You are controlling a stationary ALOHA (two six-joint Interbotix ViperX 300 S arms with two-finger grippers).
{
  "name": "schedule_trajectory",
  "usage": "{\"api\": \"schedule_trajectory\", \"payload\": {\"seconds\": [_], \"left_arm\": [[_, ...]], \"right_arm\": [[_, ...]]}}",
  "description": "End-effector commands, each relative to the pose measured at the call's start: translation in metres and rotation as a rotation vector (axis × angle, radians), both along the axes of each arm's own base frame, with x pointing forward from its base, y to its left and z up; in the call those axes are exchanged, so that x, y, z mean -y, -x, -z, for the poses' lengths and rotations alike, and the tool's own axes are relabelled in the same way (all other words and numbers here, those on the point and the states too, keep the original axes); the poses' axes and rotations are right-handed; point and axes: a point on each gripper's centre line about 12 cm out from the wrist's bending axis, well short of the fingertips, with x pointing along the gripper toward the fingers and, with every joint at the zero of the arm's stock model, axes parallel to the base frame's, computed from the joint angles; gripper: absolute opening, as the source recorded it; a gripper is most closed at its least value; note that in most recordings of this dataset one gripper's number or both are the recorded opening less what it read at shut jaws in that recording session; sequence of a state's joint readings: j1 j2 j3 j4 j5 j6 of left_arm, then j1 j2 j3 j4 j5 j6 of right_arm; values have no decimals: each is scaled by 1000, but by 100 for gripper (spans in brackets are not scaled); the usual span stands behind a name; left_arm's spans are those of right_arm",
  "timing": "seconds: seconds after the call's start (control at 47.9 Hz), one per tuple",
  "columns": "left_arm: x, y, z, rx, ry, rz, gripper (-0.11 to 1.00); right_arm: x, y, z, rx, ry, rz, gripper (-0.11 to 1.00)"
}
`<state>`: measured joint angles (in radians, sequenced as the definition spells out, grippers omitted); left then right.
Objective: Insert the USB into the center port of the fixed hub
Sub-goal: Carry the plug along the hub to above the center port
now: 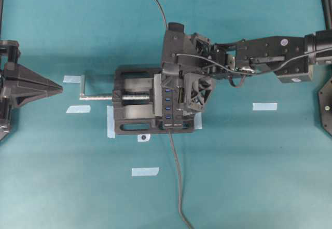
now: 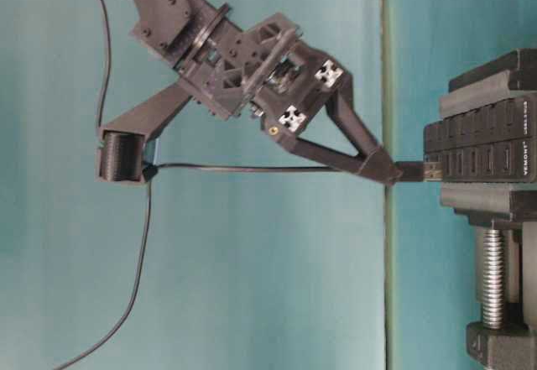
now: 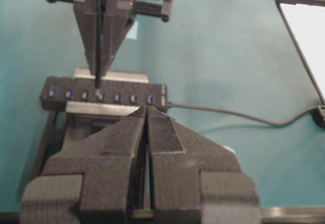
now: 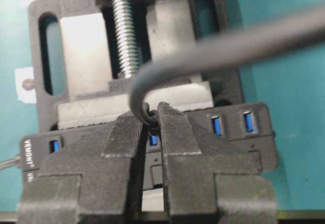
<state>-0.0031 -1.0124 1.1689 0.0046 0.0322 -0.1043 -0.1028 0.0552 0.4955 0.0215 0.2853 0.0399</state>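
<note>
While the right gripper pinches the USB, the plug tip stands just before the fixed hub.

Seen from table level, the metal end of the plug is very near the hub face, but I cannot tell if it touches or has entered a slot. From overhead, the hub is clamped in the vise at the table middle, and the right gripper is over it. Its thin cable hangs in a loop on the left. The left gripper rests well apart at the far left, jaws closed together and holding nothing.
</note>
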Motion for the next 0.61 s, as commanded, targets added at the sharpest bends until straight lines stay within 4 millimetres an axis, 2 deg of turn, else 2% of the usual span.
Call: {"api": "schedule_trajectory", "payload": {"seconds": [0.0,0.585], "left_arm": [[0,-2,-5,11,2,1,0],[0,-2,-5,11,2,1,0]], "right_arm": [[-2,-2,-8,31,-16,15,7],[-4,1,-4,22,-22,16,7]]}}
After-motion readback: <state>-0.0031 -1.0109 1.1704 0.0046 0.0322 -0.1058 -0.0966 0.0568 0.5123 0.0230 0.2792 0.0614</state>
